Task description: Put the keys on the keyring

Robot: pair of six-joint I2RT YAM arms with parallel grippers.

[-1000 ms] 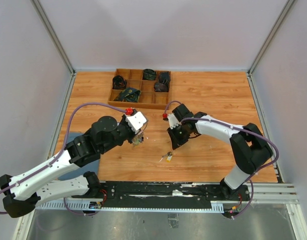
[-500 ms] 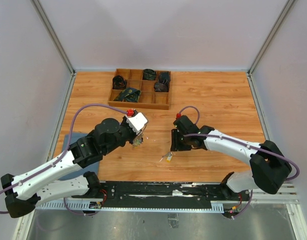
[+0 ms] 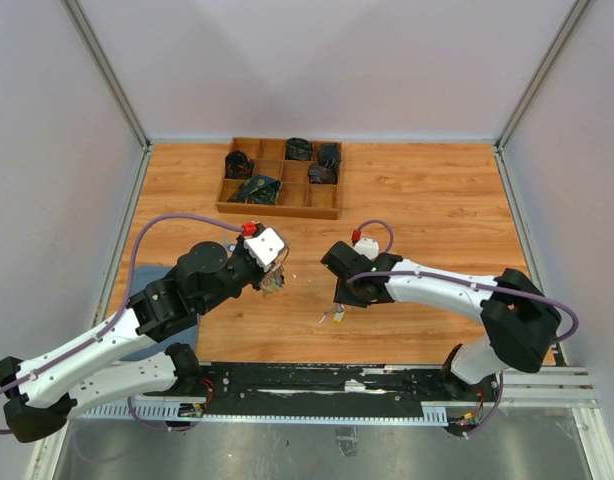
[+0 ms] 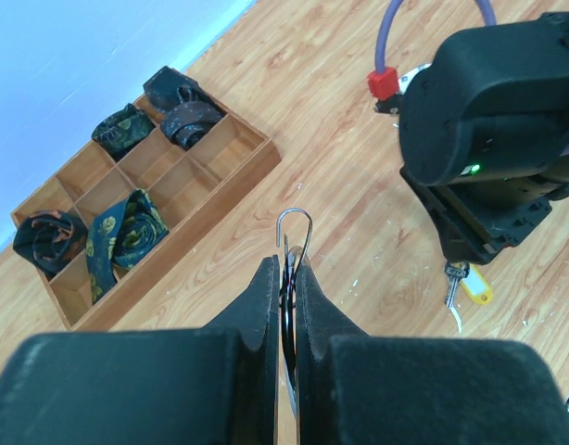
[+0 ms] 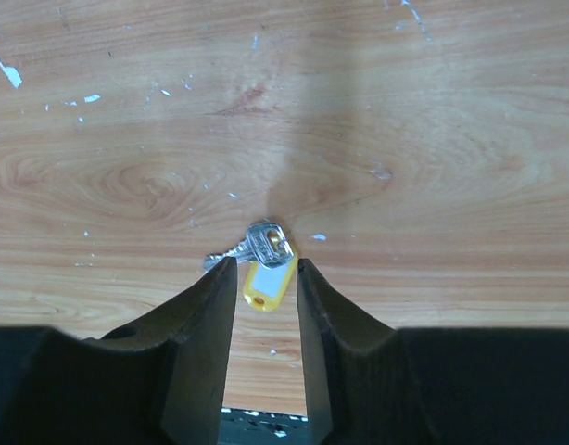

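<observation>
A silver key (image 5: 262,245) with a yellow plastic tag (image 5: 269,283) lies flat on the wooden table, near the front middle in the top view (image 3: 336,316). My right gripper (image 5: 265,267) hangs just over it, open, its fingers either side of the tag with a gap on each side. My left gripper (image 4: 286,274) is shut on the keyring (image 4: 295,228), a thin silver wire loop sticking out beyond the fingertips. It is held above the table left of the key (image 4: 454,276). In the top view the left gripper (image 3: 276,281) and right gripper (image 3: 339,304) face each other.
A wooden compartment tray (image 3: 279,209) stands at the back of the table, with dark rolled cloth items in several of its cells. In the left wrist view the same tray (image 4: 178,248) is at the left. Grey walls enclose the table on three sides.
The right arm has turned its wrist while staying over the key, and its jaws have come apart. The left arm has shifted slightly left, still holding the keyring.
</observation>
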